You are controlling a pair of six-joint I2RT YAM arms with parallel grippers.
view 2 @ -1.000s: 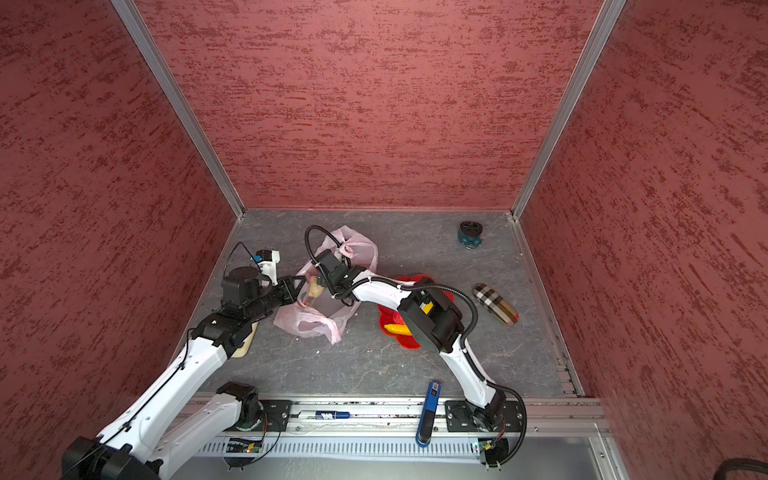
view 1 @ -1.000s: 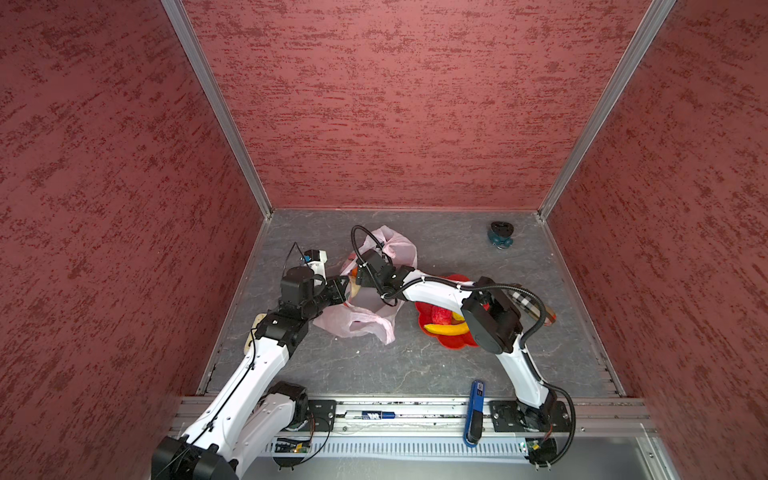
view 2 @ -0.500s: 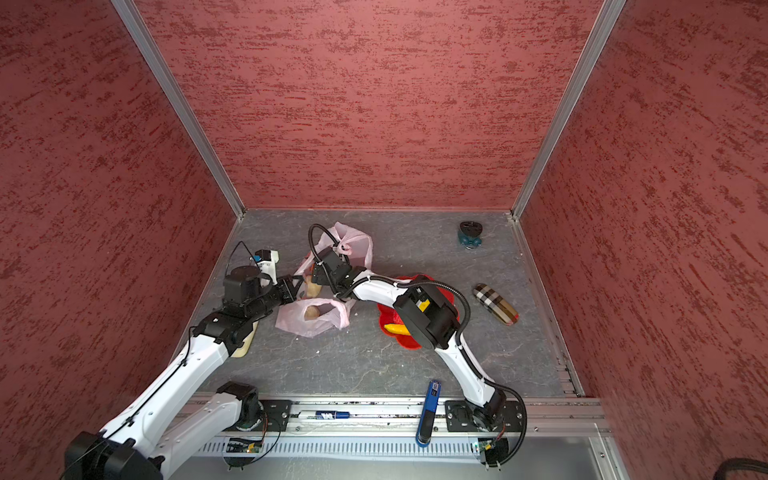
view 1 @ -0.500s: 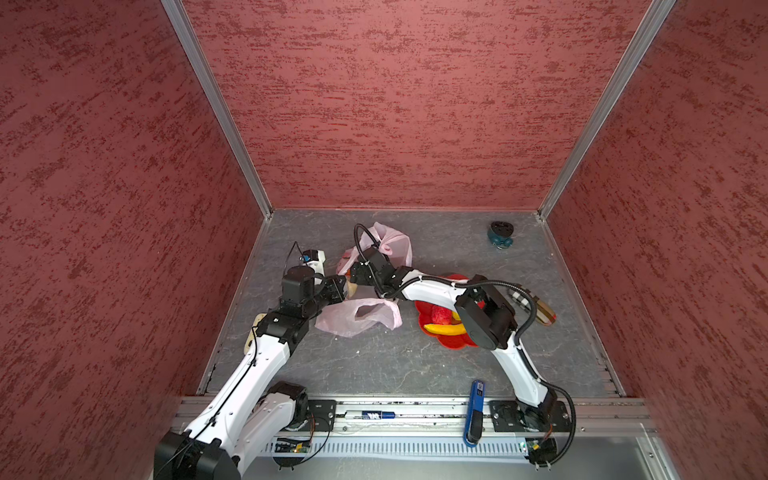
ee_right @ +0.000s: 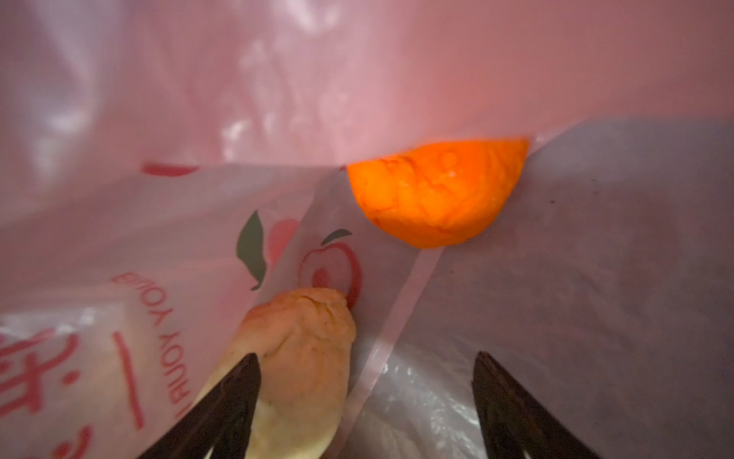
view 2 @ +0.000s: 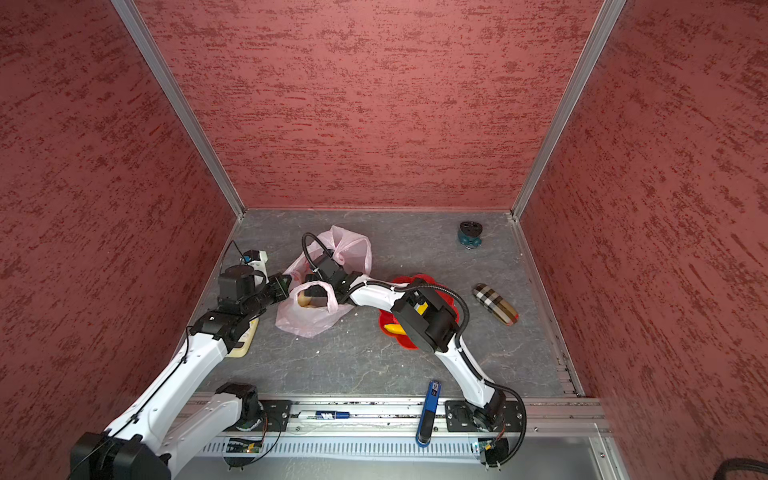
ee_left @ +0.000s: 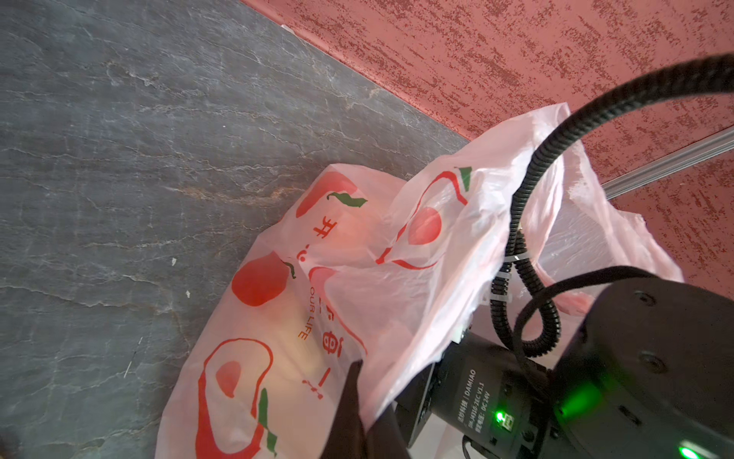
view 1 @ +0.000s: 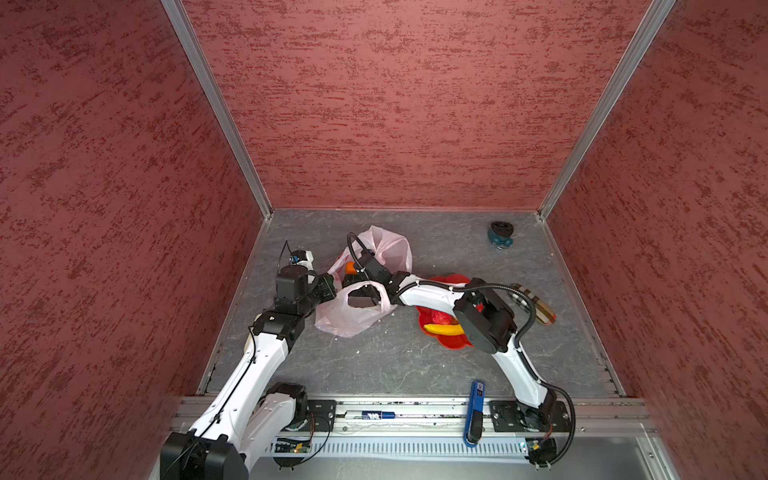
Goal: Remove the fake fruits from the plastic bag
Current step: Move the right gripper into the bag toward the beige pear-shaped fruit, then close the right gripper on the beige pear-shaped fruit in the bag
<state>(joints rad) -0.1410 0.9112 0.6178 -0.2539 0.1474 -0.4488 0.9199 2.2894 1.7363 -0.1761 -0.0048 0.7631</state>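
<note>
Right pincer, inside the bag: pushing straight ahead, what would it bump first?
Probably the beige fruit, close beside one jaw of the open right pincer. The orange lies farther ahead in the bag. Depth is hard to judge.

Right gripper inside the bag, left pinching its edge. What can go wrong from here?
1. The open right gripper has the beige fruit against one jaw, with plastic bag film in the gap: closing may pinch film or nudge the fruit away.
2. The left gripper is shut on thin film; a snagged pull-out could tear it or drag the bag.
3. The orange fruit sits partly under a fold, so it is probably harder to grab.
</note>
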